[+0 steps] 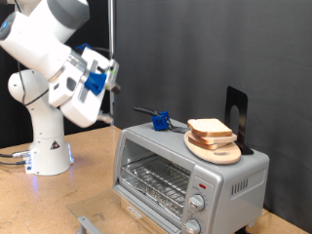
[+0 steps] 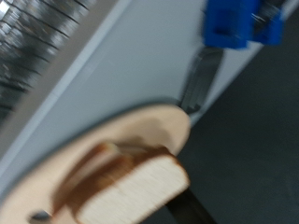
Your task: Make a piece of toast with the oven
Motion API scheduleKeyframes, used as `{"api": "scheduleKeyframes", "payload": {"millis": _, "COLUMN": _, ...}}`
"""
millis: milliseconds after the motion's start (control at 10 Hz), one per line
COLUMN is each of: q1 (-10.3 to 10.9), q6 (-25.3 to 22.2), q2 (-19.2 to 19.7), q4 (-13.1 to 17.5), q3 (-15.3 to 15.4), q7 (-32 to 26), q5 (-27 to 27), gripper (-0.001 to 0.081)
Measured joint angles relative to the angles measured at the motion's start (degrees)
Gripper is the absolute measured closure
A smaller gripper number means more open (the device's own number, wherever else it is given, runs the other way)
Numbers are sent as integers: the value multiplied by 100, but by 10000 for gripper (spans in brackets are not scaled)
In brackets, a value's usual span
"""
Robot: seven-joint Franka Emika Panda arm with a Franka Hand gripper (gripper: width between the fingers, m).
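Lying atop oven (image 1: 185, 166), toast (image 1: 209, 129) sits well apart from end effector (image 1: 109, 74).

White rounded arm segments (image 1: 44, 44), grey joint caps, blue-and-white gripper (image 1: 105, 76), base warning sticker

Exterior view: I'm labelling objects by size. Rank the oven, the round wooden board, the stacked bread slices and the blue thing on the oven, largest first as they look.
1. oven
2. round wooden board
3. bread slices, slightly smaller than the board
4. blue thing

All sit together, so nearness hardly skews this.
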Motion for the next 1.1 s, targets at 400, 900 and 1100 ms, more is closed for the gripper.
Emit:
{"api": "scheduleKeyframes", "payload": {"millis": 400, "q1": 35, "q6": -44, "q2": -542, "q4": 71, "q3": 767, "q7": 642, "q5": -1051, "gripper": 6}}
{"api": "scheduleKeyframes", "payload": {"millis": 900, "q1": 28, "q6": -205, "q2": -717, "q4": 207, "q3": 1326, "q7": 1351, "q5": -1638, "gripper": 6}}
{"api": "scheduleKeyframes", "payload": {"millis": 1100, "q1": 41, "q6": -348, "q2": -776, "q4": 199, "q3": 1526, "q7": 1491, "q5": -1733, "gripper": 6}}
